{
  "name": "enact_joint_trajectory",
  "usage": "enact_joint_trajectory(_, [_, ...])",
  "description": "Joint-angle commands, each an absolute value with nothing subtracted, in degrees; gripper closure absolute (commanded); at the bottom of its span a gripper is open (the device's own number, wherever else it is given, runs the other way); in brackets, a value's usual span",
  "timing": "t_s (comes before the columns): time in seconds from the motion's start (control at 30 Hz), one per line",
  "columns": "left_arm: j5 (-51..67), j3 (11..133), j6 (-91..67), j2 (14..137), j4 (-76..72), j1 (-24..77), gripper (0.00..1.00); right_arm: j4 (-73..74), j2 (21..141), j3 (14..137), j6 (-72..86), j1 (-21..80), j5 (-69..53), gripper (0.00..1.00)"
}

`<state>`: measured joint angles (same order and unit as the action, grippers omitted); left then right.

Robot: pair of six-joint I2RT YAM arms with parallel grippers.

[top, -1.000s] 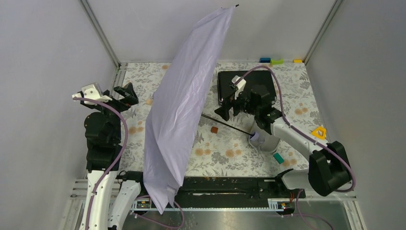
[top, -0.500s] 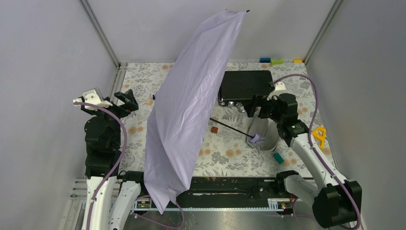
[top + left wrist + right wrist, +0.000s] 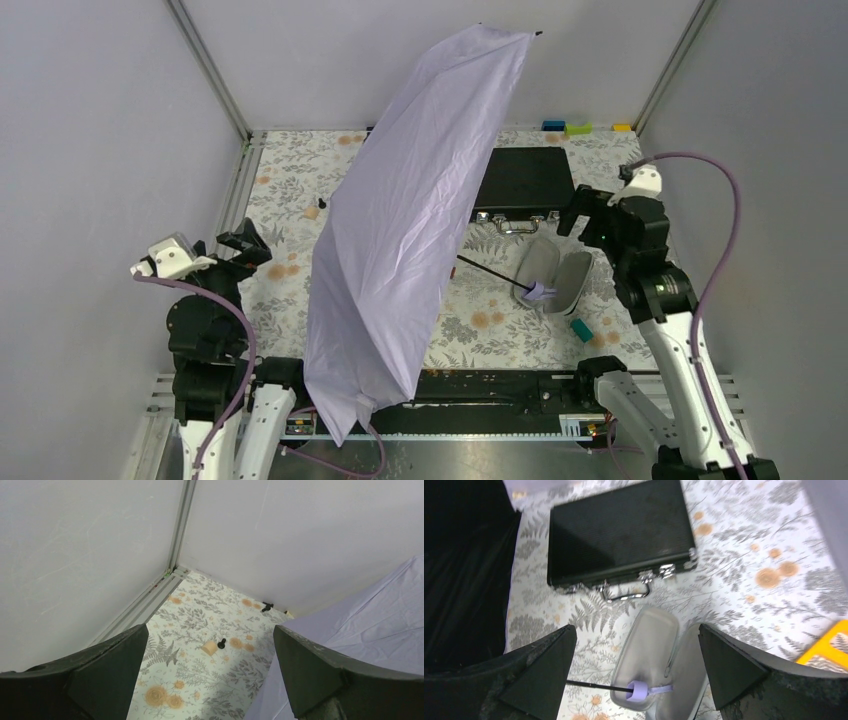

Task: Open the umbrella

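Observation:
The umbrella (image 3: 400, 230) lies on its side across the table's middle, its pale lavender canopy spread wide and reaching from the back wall to the front rail. Its thin black shaft (image 3: 490, 272) runs right to the lavender handle knob (image 3: 537, 292), which rests in the open grey-lined clamshell case (image 3: 555, 270). My right gripper (image 3: 583, 210) hovers open above the case, apart from the knob (image 3: 638, 690), with nothing between its fingers (image 3: 539, 675). At the left, short of the canopy (image 3: 370, 625), my left gripper (image 3: 252, 245) is open and empty.
A flat black briefcase (image 3: 525, 180) lies behind the case. Small coloured blocks (image 3: 578, 128) sit along the back wall and a teal block (image 3: 581, 329) near the front. A tan block (image 3: 210, 647) and black peg (image 3: 221, 642) lie left of the canopy.
My right arm has pulled up and back to the right, away from the shaft, uncovering the case. The canopy has swung rightward. The left arm has drawn back toward its base.

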<state>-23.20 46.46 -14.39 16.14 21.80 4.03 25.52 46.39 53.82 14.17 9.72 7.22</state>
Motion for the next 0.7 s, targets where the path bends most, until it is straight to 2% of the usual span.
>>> enact_joint_trajectory(0.0, [-26.07,45.48,-13.66,14.64,22.52,3.78,0.01,29.32,41.46,57.81,12.56,9.48,16.17,0.00])
enact_joint_trajectory(0.33, [-24.65,43.87,-14.62,13.27,21.53,3.75,0.01,1.72,20.57,34.91,3.05,9.52,19.82,0.00])
enact_joint_trajectory(0.67, [-25.01,43.24,-14.33,12.06,21.37,3.82,0.01,-0.71,18.99,32.65,2.53,9.50,17.70,0.00])
